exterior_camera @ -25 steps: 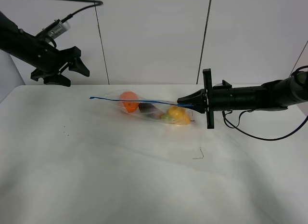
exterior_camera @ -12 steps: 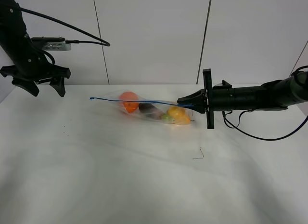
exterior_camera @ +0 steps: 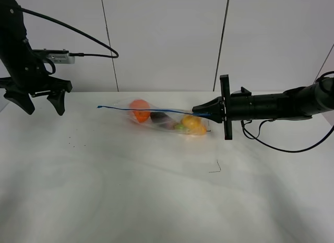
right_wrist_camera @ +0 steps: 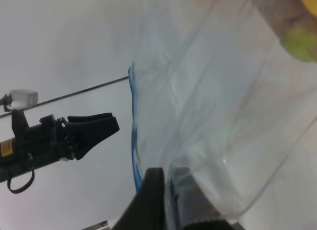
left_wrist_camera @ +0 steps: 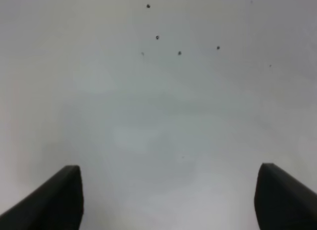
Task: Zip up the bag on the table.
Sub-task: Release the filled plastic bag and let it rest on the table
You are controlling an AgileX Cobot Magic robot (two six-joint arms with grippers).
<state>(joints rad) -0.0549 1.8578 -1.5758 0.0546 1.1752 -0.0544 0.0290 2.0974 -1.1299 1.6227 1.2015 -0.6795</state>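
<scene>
The clear bag point(exterior_camera: 163, 119) lies at the back middle of the white table point(exterior_camera: 156, 201), with orange, purple and yellow produce inside. Its blue zipper strip point(exterior_camera: 151, 110) runs along the far edge. My right gripper point(exterior_camera: 201, 112) is shut on the right end of that strip; in the right wrist view its fingers point(right_wrist_camera: 153, 198) pinch the bag's plastic point(right_wrist_camera: 208, 106) beside the blue strip point(right_wrist_camera: 132, 141). My left gripper point(exterior_camera: 40, 103) is open and empty, pointing down over the table's far left, well away from the bag. The left wrist view shows only its fingertips point(left_wrist_camera: 54, 200) over bare table.
A small dark thread point(exterior_camera: 215, 168) lies on the table in front of the bag. A few dark specks point(exterior_camera: 70, 144) mark the left side. The right arm's cable point(exterior_camera: 276, 145) droops over the table at the right. A panelled wall stands behind.
My left arm has swung from pointing right to pointing down, and has moved left and lower towards the table. The right gripper and the bag have not moved.
</scene>
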